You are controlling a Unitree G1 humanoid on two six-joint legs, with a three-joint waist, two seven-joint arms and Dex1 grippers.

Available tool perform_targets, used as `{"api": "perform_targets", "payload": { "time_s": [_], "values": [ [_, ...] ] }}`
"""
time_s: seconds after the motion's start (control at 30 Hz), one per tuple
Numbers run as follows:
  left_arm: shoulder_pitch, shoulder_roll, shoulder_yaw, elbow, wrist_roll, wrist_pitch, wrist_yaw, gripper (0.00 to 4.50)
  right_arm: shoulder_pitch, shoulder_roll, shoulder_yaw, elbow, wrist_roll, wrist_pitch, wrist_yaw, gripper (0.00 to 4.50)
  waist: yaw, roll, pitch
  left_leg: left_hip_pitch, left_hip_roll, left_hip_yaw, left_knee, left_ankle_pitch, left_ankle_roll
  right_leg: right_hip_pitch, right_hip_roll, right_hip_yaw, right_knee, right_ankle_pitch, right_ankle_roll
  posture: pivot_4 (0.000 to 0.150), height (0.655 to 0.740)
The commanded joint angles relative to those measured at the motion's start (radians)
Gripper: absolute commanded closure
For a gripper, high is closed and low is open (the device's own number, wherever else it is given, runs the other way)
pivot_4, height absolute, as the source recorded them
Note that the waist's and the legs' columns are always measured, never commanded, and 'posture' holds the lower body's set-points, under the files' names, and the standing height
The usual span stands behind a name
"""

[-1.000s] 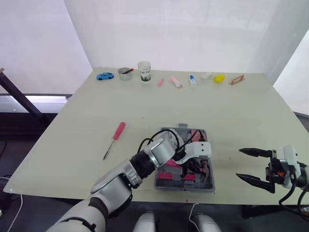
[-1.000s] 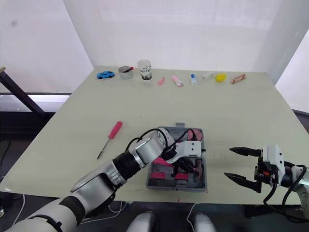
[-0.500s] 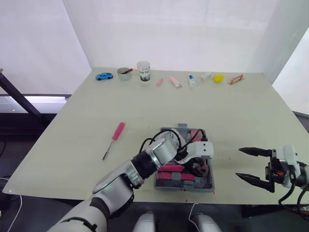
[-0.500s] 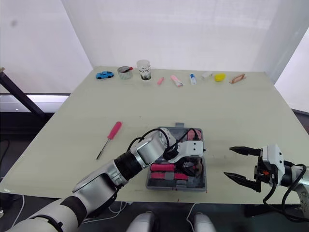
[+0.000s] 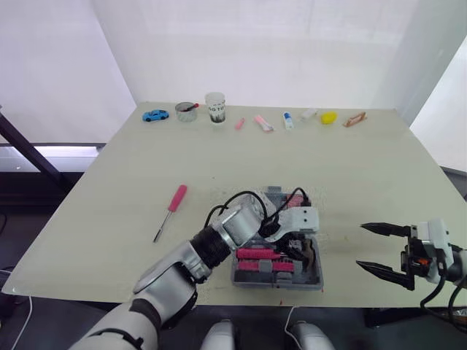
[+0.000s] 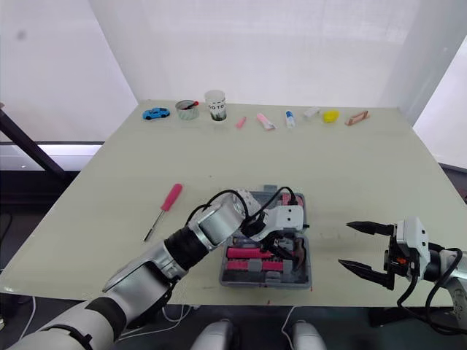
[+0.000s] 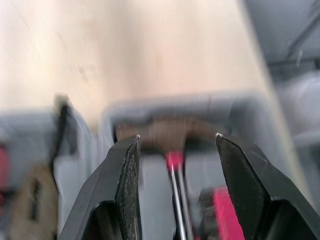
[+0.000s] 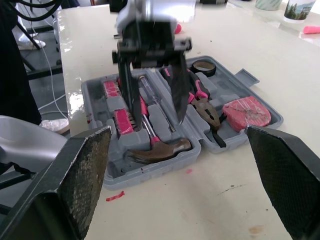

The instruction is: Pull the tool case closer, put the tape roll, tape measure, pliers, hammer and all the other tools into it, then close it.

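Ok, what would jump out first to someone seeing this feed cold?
The open grey tool case near the table's front edge, with the left gripper hanging open over the hammer inside it. Then the pink screwdriver lying alone on the table to the case's left, and the right gripper open off to its right.

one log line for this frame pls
left gripper open, over hammer in open tool case | right gripper open, right of case, holding nothing | screwdriver on table, outside case
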Motion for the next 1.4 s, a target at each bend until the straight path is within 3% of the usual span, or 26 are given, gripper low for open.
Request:
{"api": "perform_targets", "payload": {
  "time_s": [0.03, 0.23, 0.33, 0.43, 0.47, 0.63, 1.4],
  "values": [
    [0.043, 0.003, 0.096, -0.035, -0.054, -0.132, 0.026, 1.97, -0.008, 0.001, -0.018, -0.018, 0.012, -0.016, 0.007, 0.00, 0.000, 0.000, 0.000, 0.000, 0.000, 0.000, 0.000, 0.000, 0.000, 0.000, 0.000, 0.000, 0.000, 0.000, 0.000, 0.150, 0.7400],
    [0.121, 0.064, 0.214, -0.005, -0.146, -0.259, -0.034, 1.97, -0.015, 0.005, -0.012, -0.007, 0.010, -0.022, 0.009, 0.00, 0.001, 0.000, 0.000, 0.000, 0.000, 0.000, 0.000, 0.000, 0.000, 0.000, 0.000, 0.000, 0.000, 0.000, 0.000, 0.150, 0.7400],
    [0.157, 0.100, 0.286, -0.006, -0.213, -0.257, -0.061, 2.69, -0.016, 0.011, -0.006, -0.005, 0.009, -0.026, 0.009, 0.00, 0.000, 0.000, 0.000, 0.000, 0.000, 0.001, 0.000, 0.000, 0.000, 0.000, 0.000, 0.000, 0.000, 0.000, 0.000, 0.150, 0.7400],
    [0.189, 0.139, 0.324, -0.006, -0.247, -0.284, -0.100, 4.14, -0.020, 0.014, -0.002, 0.000, 0.006, -0.028, 0.011, 0.00, 0.001, 0.000, 0.000, 0.000, 0.000, 0.000, 0.000, 0.000, 0.000, 0.000, 0.000, 0.000, 0.000, 0.000, 0.000, 0.150, 0.7400],
    [0.201, 0.154, 0.327, -0.003, -0.249, -0.298, -0.116, 4.33, -0.022, 0.015, -0.001, 0.001, 0.006, -0.028, 0.011, 0.00, 0.001, 0.000, 0.000, 0.000, 0.000, 0.001, 0.000, 0.000, 0.000, 0.000, 0.000, 0.000, 0.000, 0.000, 0.000, 0.150, 0.7400],
    [0.257, 0.190, 0.322, 0.008, -0.245, -0.348, -0.150, 4.33, -0.034, 0.017, 0.004, 0.013, 0.003, -0.030, 0.018, 0.00, 0.002, 0.000, 0.000, 0.000, 0.000, 0.001, 0.000, 0.000, 0.000, 0.000, 0.000, 0.000, 0.000, 0.000, 0.000, 0.150, 0.7400],
    [0.310, 0.148, 0.208, 0.355, -0.054, -0.620, -0.143, 4.33, -0.022, 0.015, -0.006, -0.007, 0.000, -0.024, 0.014, 0.00, 0.002, 0.001, 0.000, 0.000, 0.000, 0.001, 0.000, 0.000, 0.000, 0.000, 0.000, 0.000, 0.000, 0.000, 0.000, 0.150, 0.7400]
  ]
}}
